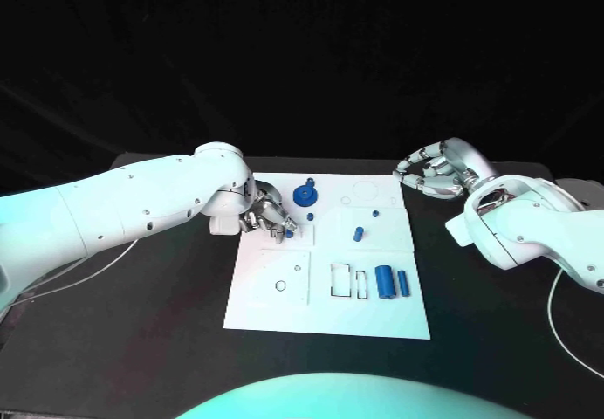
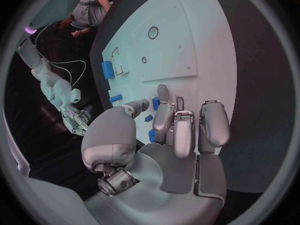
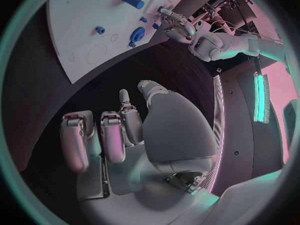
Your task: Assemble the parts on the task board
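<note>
A black bench stands against a dark, unlit backdrop, while a glowing vertical light strip shines beside a pinkish wall.

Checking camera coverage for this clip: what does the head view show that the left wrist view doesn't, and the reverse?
Head view alone: the whole task board, the gear-shaped blue part at its far edge, and the right hand raised off the board's far right corner, holding nothing.
Left wrist view alone: the left hand's palm side, its fingers curled down by small blue parts.
Both: the left hand, the board, the blue cylinders.
</note>
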